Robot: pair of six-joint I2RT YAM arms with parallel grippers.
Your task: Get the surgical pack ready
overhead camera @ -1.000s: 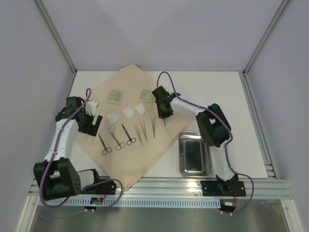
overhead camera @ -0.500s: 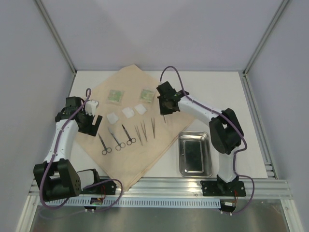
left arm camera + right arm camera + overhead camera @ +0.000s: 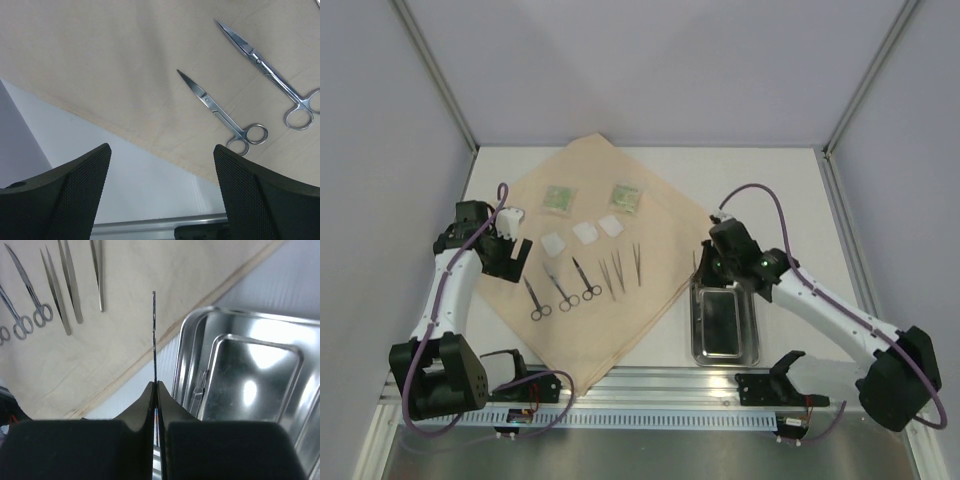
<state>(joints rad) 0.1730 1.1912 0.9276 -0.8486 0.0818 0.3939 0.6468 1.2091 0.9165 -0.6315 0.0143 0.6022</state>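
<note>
I have the slim steel scalpel handle pinched edge-on in my right hand [image 3: 155, 389], fingers pressed together on it. It hangs just beside the rim of the shiny rectangular steel tray [image 3: 182, 355], which stands on the white counter [image 3: 780, 190] off the large tan cloth sheet [image 3: 620, 335]. I'd judge that suits lowering it into the tray. My left hand [image 3: 161, 150] waits spread wide above the cloth's edge near the small metal scissors [image 3: 209, 101], probably for the next pick.

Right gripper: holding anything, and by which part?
Yes, the right gripper is shut on a thin scalpel handle, pinched near one end; the rest juts forward.
</note>
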